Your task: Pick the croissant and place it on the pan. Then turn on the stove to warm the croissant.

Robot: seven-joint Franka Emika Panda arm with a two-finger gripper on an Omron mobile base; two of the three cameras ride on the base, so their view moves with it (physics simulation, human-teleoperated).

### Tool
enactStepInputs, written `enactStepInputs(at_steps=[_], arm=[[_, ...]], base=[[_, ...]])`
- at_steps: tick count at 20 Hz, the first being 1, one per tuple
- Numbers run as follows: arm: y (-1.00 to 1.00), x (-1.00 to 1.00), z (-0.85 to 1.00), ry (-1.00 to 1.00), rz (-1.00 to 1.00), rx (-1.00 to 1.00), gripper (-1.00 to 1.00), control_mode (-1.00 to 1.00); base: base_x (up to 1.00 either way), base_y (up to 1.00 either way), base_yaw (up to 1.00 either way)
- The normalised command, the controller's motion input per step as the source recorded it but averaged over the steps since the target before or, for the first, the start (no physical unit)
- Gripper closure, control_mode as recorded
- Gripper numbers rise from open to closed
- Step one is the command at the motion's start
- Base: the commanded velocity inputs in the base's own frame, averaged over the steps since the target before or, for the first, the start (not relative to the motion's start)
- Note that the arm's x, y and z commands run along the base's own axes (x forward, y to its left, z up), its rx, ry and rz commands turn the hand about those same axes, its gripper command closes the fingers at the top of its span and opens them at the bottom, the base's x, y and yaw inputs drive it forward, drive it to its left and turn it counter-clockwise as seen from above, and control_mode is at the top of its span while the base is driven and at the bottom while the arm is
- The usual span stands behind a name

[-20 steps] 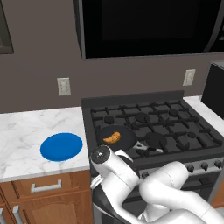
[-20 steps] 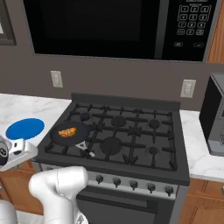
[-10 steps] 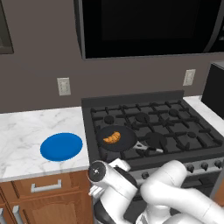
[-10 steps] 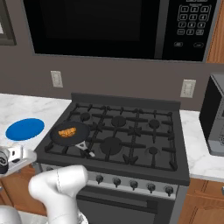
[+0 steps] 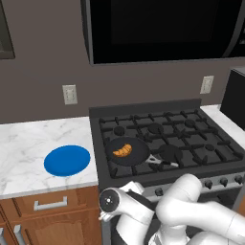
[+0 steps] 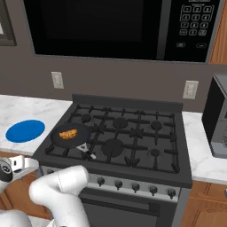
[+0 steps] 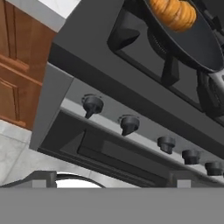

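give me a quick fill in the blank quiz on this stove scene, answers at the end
1. The croissant lies in the ____.
2. The flat round plate on the marble counter is ____ in colour.
3. The pan sits on the stove's front ____ burner, seen facing the stove.
4. The gripper's jaws are ____.

Missing words: pan; blue; left; open

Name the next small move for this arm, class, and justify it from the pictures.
Probably ease the open gripper up to the leftmost knob, since the croissant already lies in the pan on the stove and the knobs look untouched.
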Motion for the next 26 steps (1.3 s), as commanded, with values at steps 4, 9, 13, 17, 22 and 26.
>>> enactStepInputs(at_steps=[4,9,13,17,22,26], arm=[[0.0,0.01,-0.06,0.06,-0.05,-0.01,-1.0,-1.0],[0.0,0.0,-0.11,0.0,-0.08,-0.07,-1.0,-1.0],[0.0,0.04,-0.13,0.0,-0.12,-0.06,-1.0,-1.0],[0.0,0.18,-0.12,0.0,-0.14,-0.03,-1.0,-1.0],[0.0,0.28,-0.04,0.01,-0.12,-0.03,-1.0,-1.0],[0.0,0.22,-0.14,0.02,-0.08,-0.06,-1.0,-1.0]], base=[[0.0,0.0,0.0],[0.0,0.0,0.0],[0.0,0.0,0.0],[0.0,0.0,0.0],[0.0,0.0,0.0],[0.0,0.0,0.0]])
